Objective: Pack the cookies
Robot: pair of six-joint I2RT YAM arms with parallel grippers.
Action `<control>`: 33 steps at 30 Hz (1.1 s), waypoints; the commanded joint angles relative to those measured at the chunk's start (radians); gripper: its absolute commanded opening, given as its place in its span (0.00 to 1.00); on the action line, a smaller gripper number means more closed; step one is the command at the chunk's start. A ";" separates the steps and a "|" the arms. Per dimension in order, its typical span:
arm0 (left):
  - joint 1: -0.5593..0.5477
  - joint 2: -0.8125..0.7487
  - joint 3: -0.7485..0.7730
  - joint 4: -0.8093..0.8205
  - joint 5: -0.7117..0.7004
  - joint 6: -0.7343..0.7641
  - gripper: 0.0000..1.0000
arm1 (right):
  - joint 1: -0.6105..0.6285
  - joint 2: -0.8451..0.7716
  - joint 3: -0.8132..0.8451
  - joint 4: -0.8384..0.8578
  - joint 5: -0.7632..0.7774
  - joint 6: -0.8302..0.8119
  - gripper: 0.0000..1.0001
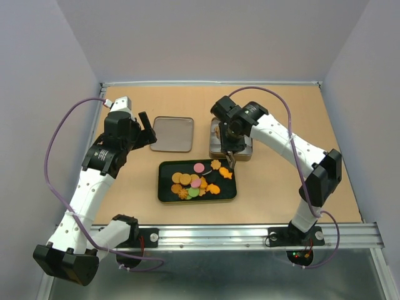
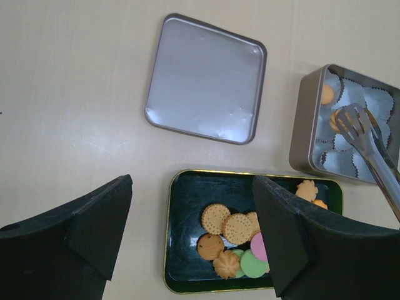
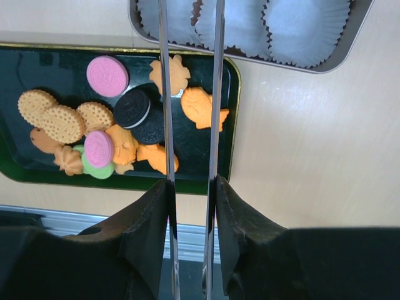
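- Right gripper (image 3: 190, 194) clamps the tongs (image 2: 359, 128); tips sit over the tin (image 2: 303, 125), at an orange cookie (image 2: 337, 122) in a paper cup (image 2: 375, 103). Can't tell if it's gripped.
- Most cookies (image 1: 197, 181) lie in the black tray (image 1: 165, 169).
- Left gripper (image 2: 192, 206) gapes, empty.
- Best: release low over the cup's centre, then lift straight up.

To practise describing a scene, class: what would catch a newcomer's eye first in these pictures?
The bright cookies, orange, pink, green and dark, heaped in the black tray at mid-table. Just behind it, the right gripper holds metal tongs over a tin of white paper cups. Left of the tin lies a silvery lid, beside the open left gripper.
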 commanded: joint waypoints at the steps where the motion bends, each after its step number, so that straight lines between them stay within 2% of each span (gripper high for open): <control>1: -0.007 -0.029 0.035 0.017 -0.006 0.010 0.89 | -0.010 0.011 0.016 0.058 0.002 -0.019 0.36; 16: -0.028 -0.013 0.050 0.020 -0.015 0.017 0.89 | -0.014 0.019 0.018 0.081 0.005 -0.017 0.50; 25: -0.035 0.002 0.073 0.011 -0.021 0.019 0.89 | -0.020 -0.038 0.045 0.073 0.016 -0.020 0.50; 33: -0.036 0.043 0.115 0.006 -0.020 0.019 0.89 | -0.020 -0.067 0.177 -0.004 0.007 -0.014 0.50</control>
